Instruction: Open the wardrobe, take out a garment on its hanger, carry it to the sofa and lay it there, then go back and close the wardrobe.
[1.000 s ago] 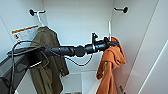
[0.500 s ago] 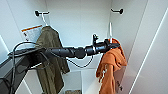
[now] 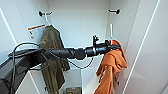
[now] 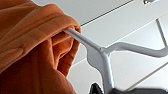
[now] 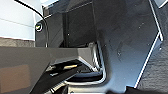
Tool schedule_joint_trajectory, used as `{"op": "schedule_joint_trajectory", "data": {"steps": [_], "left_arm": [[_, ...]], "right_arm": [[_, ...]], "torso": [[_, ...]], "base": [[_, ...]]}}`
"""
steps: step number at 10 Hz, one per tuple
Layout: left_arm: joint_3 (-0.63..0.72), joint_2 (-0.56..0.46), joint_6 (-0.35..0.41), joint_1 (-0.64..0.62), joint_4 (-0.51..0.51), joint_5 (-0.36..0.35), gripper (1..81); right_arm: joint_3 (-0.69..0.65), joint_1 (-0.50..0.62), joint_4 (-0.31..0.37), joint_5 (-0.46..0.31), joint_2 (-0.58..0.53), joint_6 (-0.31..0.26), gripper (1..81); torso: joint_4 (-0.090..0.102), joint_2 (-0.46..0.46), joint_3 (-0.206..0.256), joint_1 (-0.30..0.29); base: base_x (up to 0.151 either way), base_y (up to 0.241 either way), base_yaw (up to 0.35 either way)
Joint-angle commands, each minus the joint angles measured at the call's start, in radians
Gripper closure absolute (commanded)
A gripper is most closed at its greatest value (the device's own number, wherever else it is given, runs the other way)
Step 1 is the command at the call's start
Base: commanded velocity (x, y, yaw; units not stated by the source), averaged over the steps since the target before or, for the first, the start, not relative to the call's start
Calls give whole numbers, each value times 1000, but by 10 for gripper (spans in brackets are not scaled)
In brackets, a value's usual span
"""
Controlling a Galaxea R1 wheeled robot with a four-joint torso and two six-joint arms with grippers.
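- Out of the open wardrobe (image 3: 77, 22), the left gripper (image 3: 113, 47) carries the orange garment (image 3: 112, 62), jaws pinching its white hanger (image 4: 105, 53).
- An olive jacket (image 3: 52, 57) hangs left of the garment.
- Right jaws: cannot tell.

Brightly and evenly lit from above, with white wardrobe (image 3: 77, 22) walls near washed out, soft blur throughout, straight edges leaning at the head view's margins, dim right wrist view showing faint sheen on dark plates.
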Motion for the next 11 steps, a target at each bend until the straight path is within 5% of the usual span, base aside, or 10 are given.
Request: {"op": "schedule_joint_trajectory", "data": {"steps": [1,11], "left_arm": [[23,-2,4,-178,29,-66,811],[70,-37,5,-165,35,-76,811]], "right_arm": [[11,30,-8,-45,13,-5,10],[11,30,-8,-45,13,-5,10]], "torso": [[0,0,0,0],[0,0,0,0]], "base": [[-121,0,0],[-126,0,0]]}}
